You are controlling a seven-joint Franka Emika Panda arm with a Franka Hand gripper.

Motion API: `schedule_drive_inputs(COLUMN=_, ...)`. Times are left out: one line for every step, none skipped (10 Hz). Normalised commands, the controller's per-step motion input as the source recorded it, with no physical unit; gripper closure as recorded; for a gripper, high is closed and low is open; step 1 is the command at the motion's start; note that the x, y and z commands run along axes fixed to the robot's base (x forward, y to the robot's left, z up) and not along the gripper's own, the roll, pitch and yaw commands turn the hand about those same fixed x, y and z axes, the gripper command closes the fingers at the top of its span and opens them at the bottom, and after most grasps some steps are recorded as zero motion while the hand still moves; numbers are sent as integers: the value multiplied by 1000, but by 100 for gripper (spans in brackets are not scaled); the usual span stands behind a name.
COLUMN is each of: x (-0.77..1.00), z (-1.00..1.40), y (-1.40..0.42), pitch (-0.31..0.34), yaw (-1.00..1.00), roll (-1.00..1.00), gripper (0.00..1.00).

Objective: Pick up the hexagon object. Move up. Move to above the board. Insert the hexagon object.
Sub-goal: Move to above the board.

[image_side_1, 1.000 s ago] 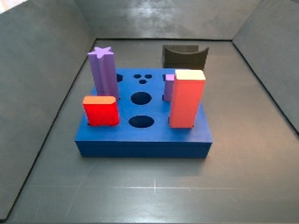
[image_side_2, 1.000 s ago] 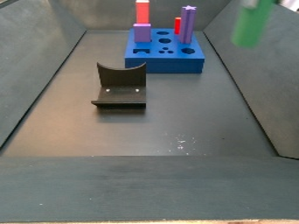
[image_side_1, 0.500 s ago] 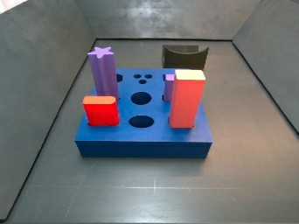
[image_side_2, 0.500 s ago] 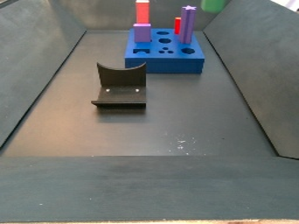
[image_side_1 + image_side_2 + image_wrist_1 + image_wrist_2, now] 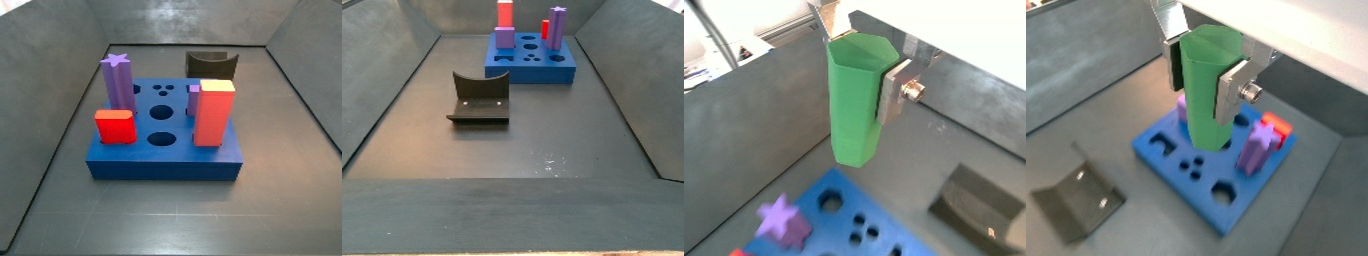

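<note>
The hexagon object (image 5: 855, 110), a slim green post, hangs upright in my gripper (image 5: 858, 75), which is shut on its upper part; both wrist views show it (image 5: 1211, 90) clamped by the silver fingers (image 5: 1231, 95). It is held high above the floor, with the blue board (image 5: 1193, 185) below it. In both side views the board (image 5: 167, 165) (image 5: 529, 72) shows, but gripper and hexagon are out of frame.
On the board stand a purple star-topped post (image 5: 118, 80), a tall red block (image 5: 214, 112), a short red block (image 5: 115, 126) and a small purple block (image 5: 195, 97). The dark fixture (image 5: 478, 98) sits on the floor beside the board. Grey walls enclose the floor.
In a side view the green hexagon was at the upper right a second ago, then only at the top edge, and is now out of frame. The board and its pieces have not moved.
</note>
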Motion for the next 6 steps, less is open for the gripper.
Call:
schedule_drive_inputs(x=449, z=253, y=-1000, pitch=124, yaw=7, roll=1, gripper=100)
schedule_drive_inputs(x=463, z=256, y=-1000, pitch=129, yaw=8, roll=-2, gripper=100)
schedule_drive_inputs(x=497, z=263, y=-1000, pitch=134, yaw=10, roll=14, gripper=100)
schedule_drive_inputs(x=399, z=199, y=-755, pitch=131, yaw=12, roll=26, gripper=100)
schedule_drive_inputs(x=253, z=112, y=-398, pitch=129, yaw=4, roll=44, gripper=100)
schedule_drive_inputs(x=193, z=84, y=-276, pitch=115, yaw=8, roll=45, gripper=100)
